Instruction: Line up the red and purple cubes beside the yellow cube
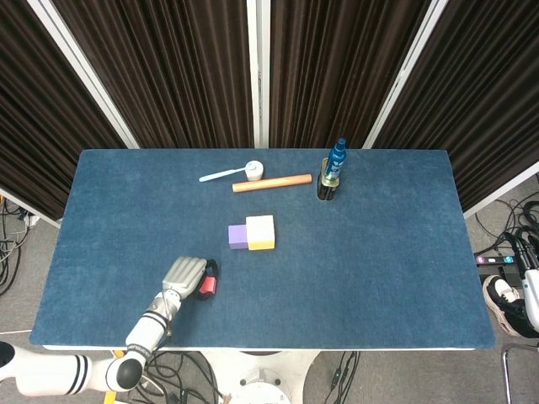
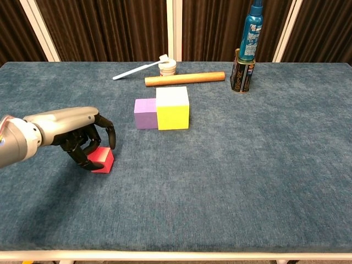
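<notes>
The small red cube lies on the blue table near its front left. My left hand is lowered over it, with the dark fingers curled around its top and left side in a grip. The cube still rests on the cloth. Further back, the purple cube sits flush against the left side of the larger yellow cube. Only the head view shows part of my right hand, at its right edge.
A wooden rolling pin lies behind the cubes. Left of it are a white spoon and a small white jar. A blue bottle stands in a can at the back right.
</notes>
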